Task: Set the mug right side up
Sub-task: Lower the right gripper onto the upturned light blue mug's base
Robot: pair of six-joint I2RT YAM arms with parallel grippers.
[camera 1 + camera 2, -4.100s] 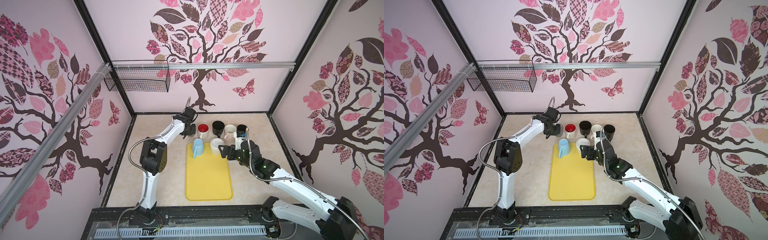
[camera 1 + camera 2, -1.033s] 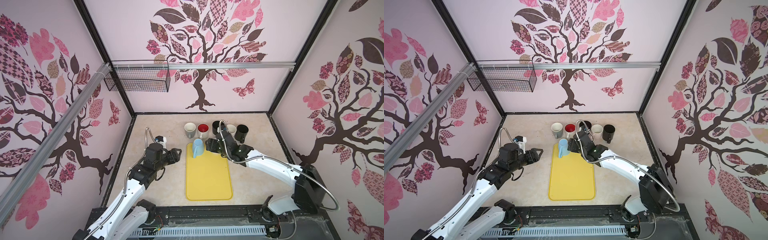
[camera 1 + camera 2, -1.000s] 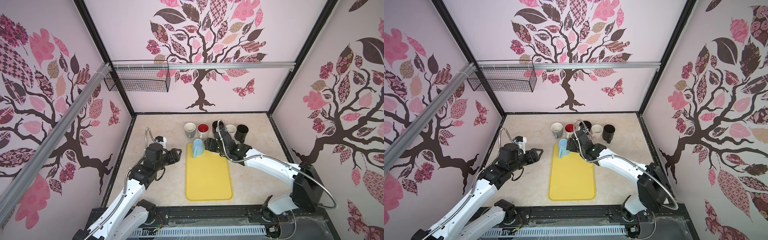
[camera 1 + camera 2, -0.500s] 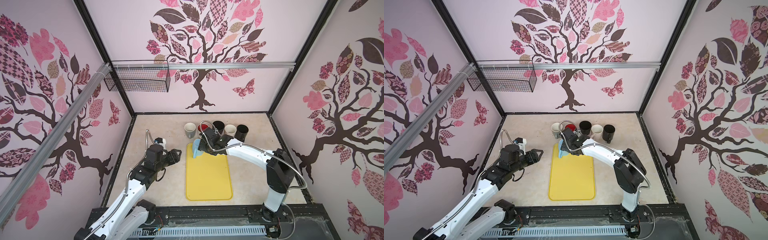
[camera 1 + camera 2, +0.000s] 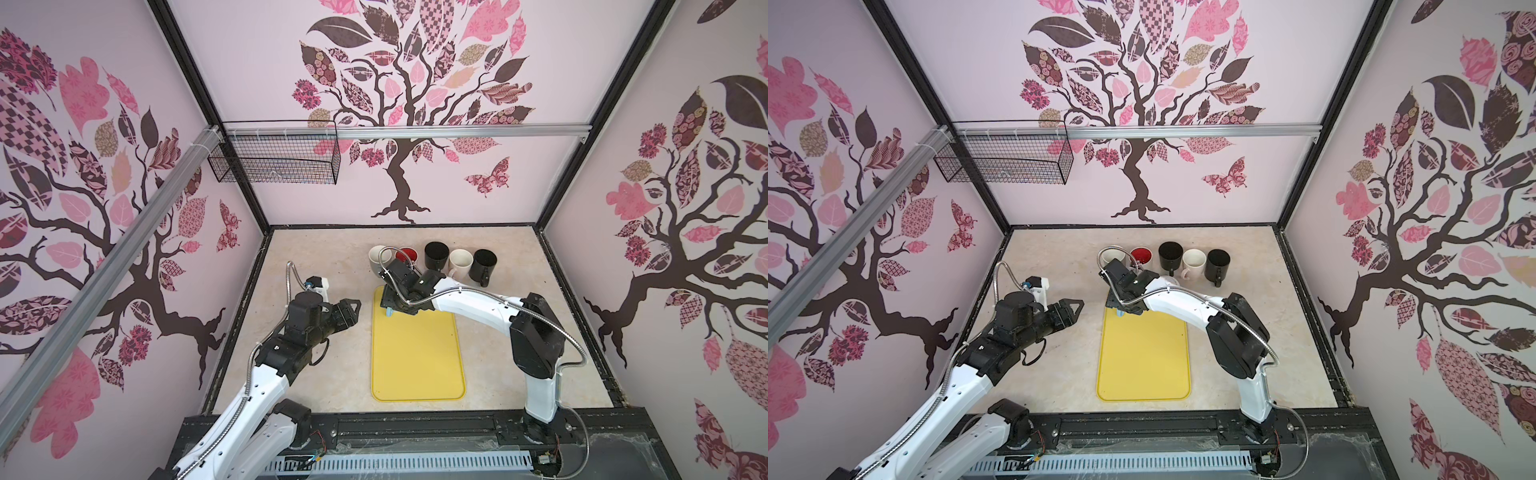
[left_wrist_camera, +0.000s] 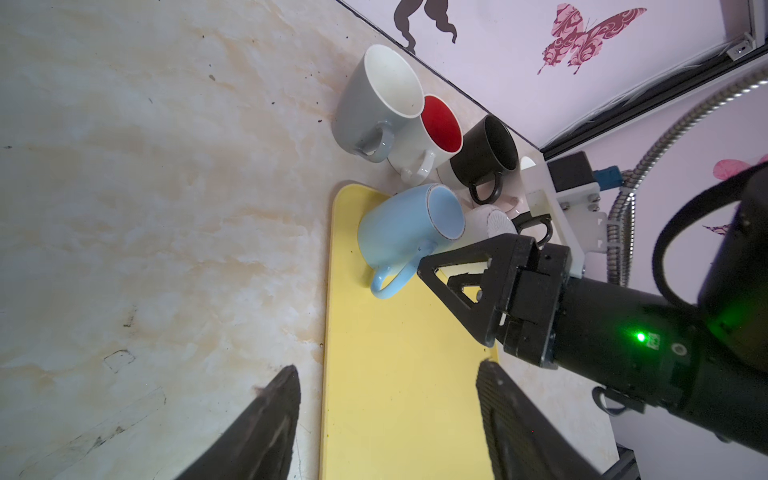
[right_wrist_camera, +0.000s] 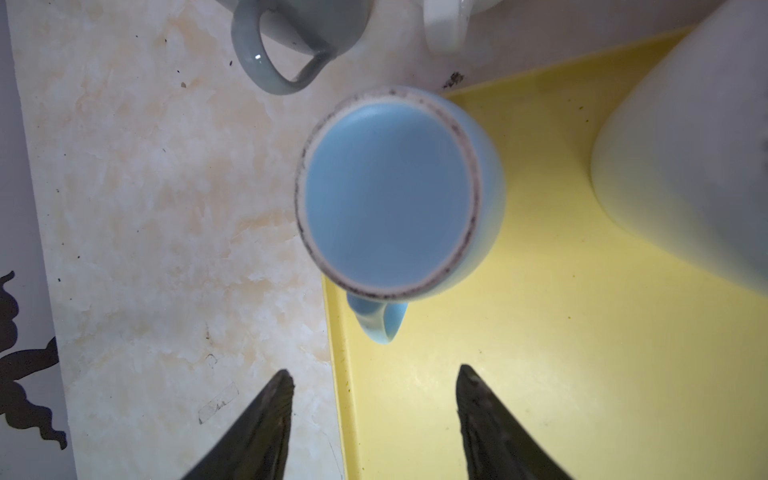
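Observation:
The light blue mug (image 7: pixel 388 191) stands upside down on the far left corner of the yellow mat (image 7: pixel 540 374), base up and handle (image 7: pixel 380 322) toward the mat's front. My right gripper (image 7: pixel 374 378) hangs open just above it, with nothing between its fingers. In both top views that gripper (image 5: pixel 395 301) (image 5: pixel 1123 303) covers the mug, and only a blue sliver (image 5: pixel 389 312) (image 5: pixel 1120 313) shows. The left wrist view shows the mug (image 6: pixel 409 226) beside a right fingertip (image 6: pixel 432 270). My left gripper (image 6: pixel 388 370) (image 5: pixel 351 309) is open over the table left of the mat.
Several upright mugs line the back: grey (image 5: pixel 379 255), red-lined (image 5: pixel 406 254), black (image 5: pixel 436 254), cream (image 5: pixel 460 261), black (image 5: pixel 484 262). A white mug (image 7: pixel 685 166) (image 6: pixel 494 220) stands upside down on the mat beside the blue one. A wire basket (image 5: pixel 274 158) hangs high at the back left.
My right gripper has swung left from beside the white mug to above the blue mug, and its jaws have narrowed somewhat. The left arm has pulled back from the grey mug.

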